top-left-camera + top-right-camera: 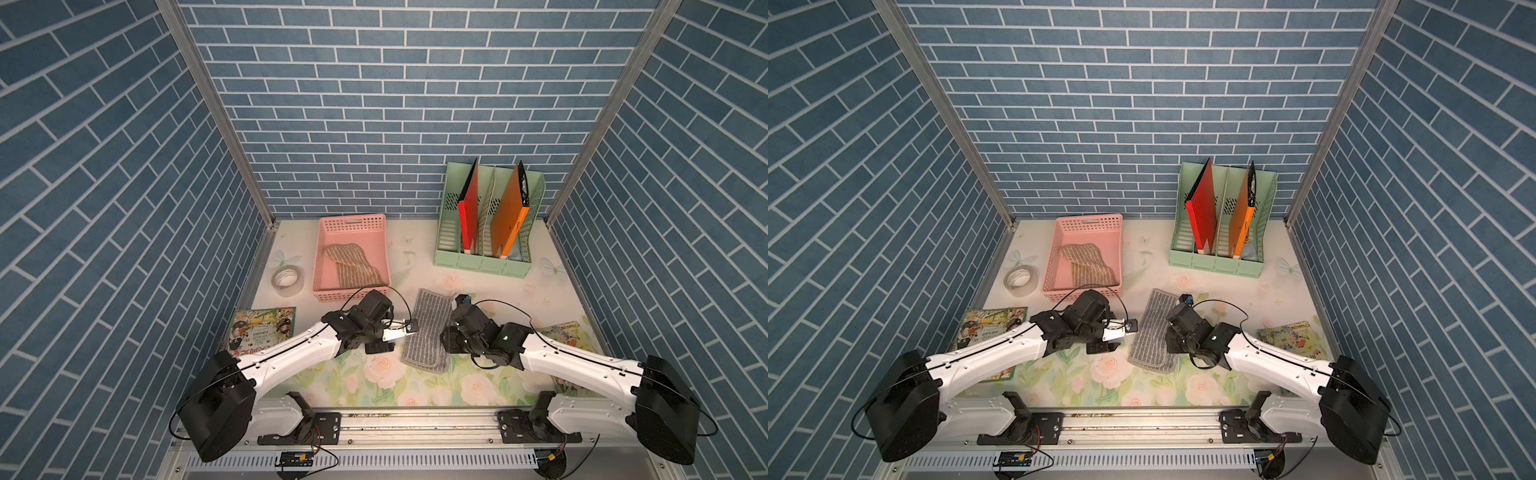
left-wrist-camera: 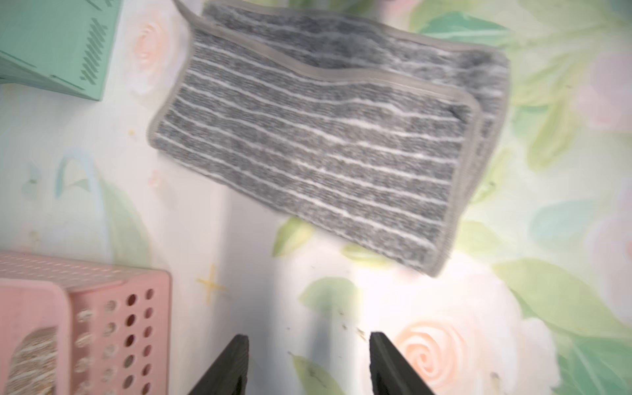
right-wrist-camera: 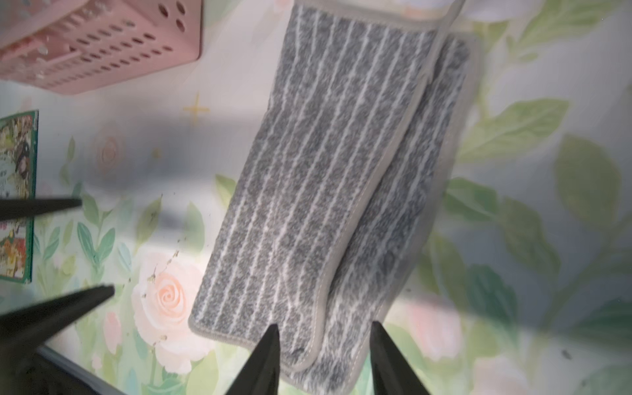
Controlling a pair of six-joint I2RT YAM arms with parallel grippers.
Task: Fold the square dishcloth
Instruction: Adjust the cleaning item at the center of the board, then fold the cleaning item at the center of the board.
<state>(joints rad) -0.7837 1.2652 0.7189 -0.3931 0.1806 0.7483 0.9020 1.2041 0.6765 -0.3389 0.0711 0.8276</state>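
Floral table [image 1: 415, 266]; left end effector [image 2: 309, 337], right end effector [image 3: 324, 325] half-open, empty.

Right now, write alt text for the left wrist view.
A grey striped dishcloth, folded in half with edges offset, lies on a floral table. The open left pincer hangs clear of it, empty, near a pink basket.

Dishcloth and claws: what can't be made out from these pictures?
- Dishcloth: in both top views the right arm covers part of its edge.
- Right claw: open over the cloth's corner in the right wrist view; it is clear of the cloth, but exactly how high cannot be told.
- Left claw: only its tips show, cut off by the left wrist view's edge.
- Book: partly hidden under the right arm in both top views.
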